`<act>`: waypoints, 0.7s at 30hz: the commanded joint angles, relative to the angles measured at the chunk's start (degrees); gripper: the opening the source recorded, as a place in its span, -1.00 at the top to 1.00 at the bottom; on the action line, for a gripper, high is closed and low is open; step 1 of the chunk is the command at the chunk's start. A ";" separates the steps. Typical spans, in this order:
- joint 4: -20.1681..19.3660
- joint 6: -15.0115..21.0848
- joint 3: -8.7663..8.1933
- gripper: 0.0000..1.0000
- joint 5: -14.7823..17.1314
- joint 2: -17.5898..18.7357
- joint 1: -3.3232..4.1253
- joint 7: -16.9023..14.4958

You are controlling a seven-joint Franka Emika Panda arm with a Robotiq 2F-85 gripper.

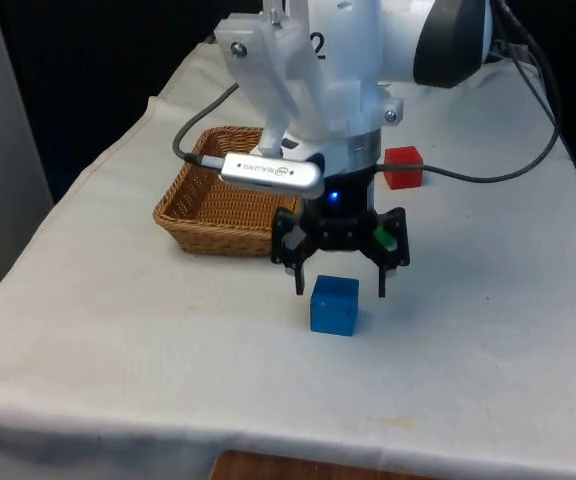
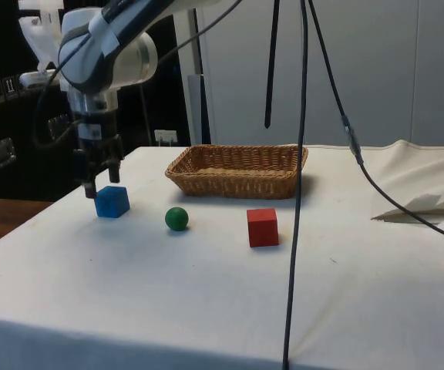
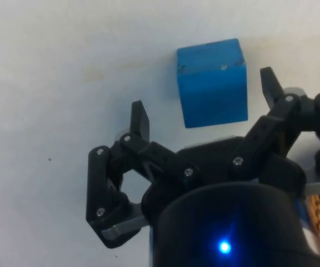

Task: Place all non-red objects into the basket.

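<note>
A blue cube (image 1: 333,305) (image 2: 112,201) (image 3: 211,82) rests on the white cloth near the table's front. My gripper (image 1: 340,290) (image 2: 102,185) (image 3: 204,103) hovers just above and slightly behind it, open, with a finger (image 3: 140,118) on either side and nothing held. A green ball (image 2: 176,218) lies on the cloth between the blue cube and a red cube (image 1: 403,166) (image 2: 262,227); in the front view a sliver of the ball (image 1: 380,237) peeks from behind the gripper. The wicker basket (image 1: 193,199) (image 2: 237,171) stands empty on the front view's left of the arm.
A black cable (image 2: 299,185) hangs down in front of the side view. Folded cloth (image 2: 426,202) lies at that view's right edge. Open cloth (image 1: 118,340) stretches around the blue cube on the front view's left.
</note>
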 commanded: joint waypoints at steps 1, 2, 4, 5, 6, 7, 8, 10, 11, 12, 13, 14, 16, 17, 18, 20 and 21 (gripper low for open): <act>0.52 -0.52 -0.06 -1.00 -0.11 0.57 -0.17 -0.23; 0.52 -0.46 -0.06 -1.00 0.00 0.69 -0.23 -0.29; 0.52 -0.40 -0.11 -1.00 0.06 0.86 -0.29 -0.46; 0.57 -0.34 -0.06 -1.00 0.11 0.97 -0.29 -0.52; 0.57 -0.29 0.00 -1.00 0.17 1.09 -0.34 -0.52; 0.63 -0.29 0.06 -1.00 0.23 1.32 -0.40 -0.52; 0.69 -0.23 0.06 -1.00 0.29 1.55 -0.40 -0.52; 0.11 -0.06 -0.29 -1.00 0.06 1.15 -0.06 -0.29; 0.86 -0.17 0.17 -1.00 0.46 1.95 -0.46 -0.52; 0.97 -0.17 0.17 -1.00 0.57 2.18 -0.46 -0.57; 1.15 -0.17 0.11 -1.00 0.57 2.35 -0.46 -0.52; 1.32 -0.17 0.06 -1.00 0.63 2.58 -0.40 -0.46; 2.01 -0.23 -0.11 -1.00 0.52 3.15 -0.40 -0.40; 2.18 -0.23 -0.17 -1.00 0.52 3.32 -0.40 -0.34; 1.78 0.06 -0.29 -1.00 0.34 3.09 -0.17 -0.29; 2.35 -0.23 -0.23 -1.00 0.40 3.44 -0.34 -0.29; 2.29 -0.11 -0.29 -1.00 0.40 3.38 -0.29 -0.23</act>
